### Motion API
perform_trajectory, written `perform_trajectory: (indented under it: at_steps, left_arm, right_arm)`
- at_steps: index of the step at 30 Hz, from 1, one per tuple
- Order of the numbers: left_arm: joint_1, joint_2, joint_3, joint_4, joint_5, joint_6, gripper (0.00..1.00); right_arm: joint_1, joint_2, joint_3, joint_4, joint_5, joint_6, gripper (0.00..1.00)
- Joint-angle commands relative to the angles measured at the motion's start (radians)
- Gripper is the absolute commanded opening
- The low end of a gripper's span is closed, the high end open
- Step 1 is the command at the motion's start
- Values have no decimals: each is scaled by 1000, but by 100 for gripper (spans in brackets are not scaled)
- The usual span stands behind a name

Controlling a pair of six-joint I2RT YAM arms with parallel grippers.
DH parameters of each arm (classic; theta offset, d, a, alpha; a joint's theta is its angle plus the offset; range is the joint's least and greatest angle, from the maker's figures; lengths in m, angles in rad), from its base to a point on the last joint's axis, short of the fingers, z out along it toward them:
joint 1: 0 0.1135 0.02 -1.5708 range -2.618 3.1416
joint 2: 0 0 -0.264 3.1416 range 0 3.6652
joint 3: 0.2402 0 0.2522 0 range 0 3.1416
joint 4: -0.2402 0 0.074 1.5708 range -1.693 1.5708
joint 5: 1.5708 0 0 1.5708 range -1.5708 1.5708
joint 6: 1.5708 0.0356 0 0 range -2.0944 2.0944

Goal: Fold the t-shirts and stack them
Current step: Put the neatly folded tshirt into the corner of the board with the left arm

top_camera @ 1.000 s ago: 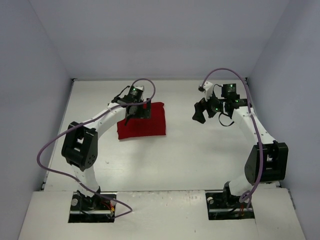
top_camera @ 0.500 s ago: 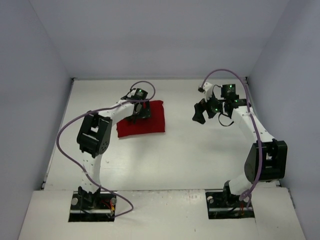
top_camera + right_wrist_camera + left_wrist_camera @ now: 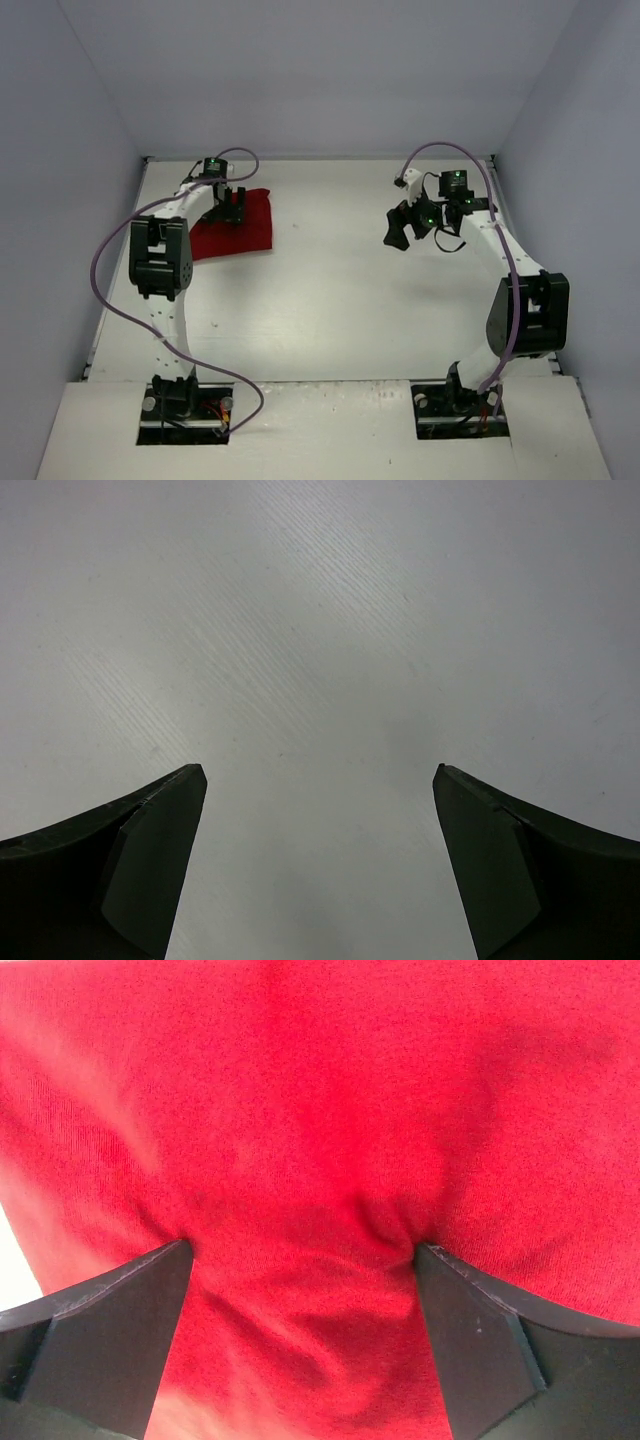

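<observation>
One folded dark red t-shirt (image 3: 250,228) is located far left on the table (image 3: 330,300), partly hidden by the left gripper (image 3: 300,1250), whose wide-spread fingertips are pressed into it. The right gripper (image 3: 320,770) is spread wide, empty.

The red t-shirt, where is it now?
In the top view the t-shirt lies folded at the far left of the table, under the open left pincer, whose fingers press into it.
</observation>
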Motion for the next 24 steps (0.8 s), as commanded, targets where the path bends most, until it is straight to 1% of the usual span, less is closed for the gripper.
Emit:
perform_trajectory:
  at_steps: [1, 2, 5, 8, 10, 15, 16, 20, 24]
  left_arm:
    - [55, 10, 65, -71, 142, 380, 91]
    - [72, 27, 92, -80, 149, 425, 91]
    - [103, 85, 191, -122, 182, 489, 91]
    - [150, 152, 294, -168, 200, 521, 91]
    - [163, 182, 371, -187, 197, 542, 91]
    - [185, 312, 604, -276, 211, 603, 91]
    - [185, 331, 605, -284, 218, 620, 91]
    - [185, 421, 746, -328, 225, 704, 91]
    - [184, 453, 774, -328, 242, 785, 91]
  right_arm:
    - [-4, 1, 52, 37, -35, -3, 97]
    - [-4, -2, 52, 37, -36, -6, 97]
    - [-4, -6, 51, 35, -36, -9, 98]
    - [-4, -6, 50, 36, -39, -9, 98]
    - [-4, -6, 50, 35, -38, -9, 99]
    - [-2, 5, 55, 35, -40, -7, 99]
    - [-2, 5, 55, 35, -40, -7, 99]
    - [-2, 8, 56, 35, -37, -11, 99]
    - [-1, 15, 60, 35, -38, -9, 100]
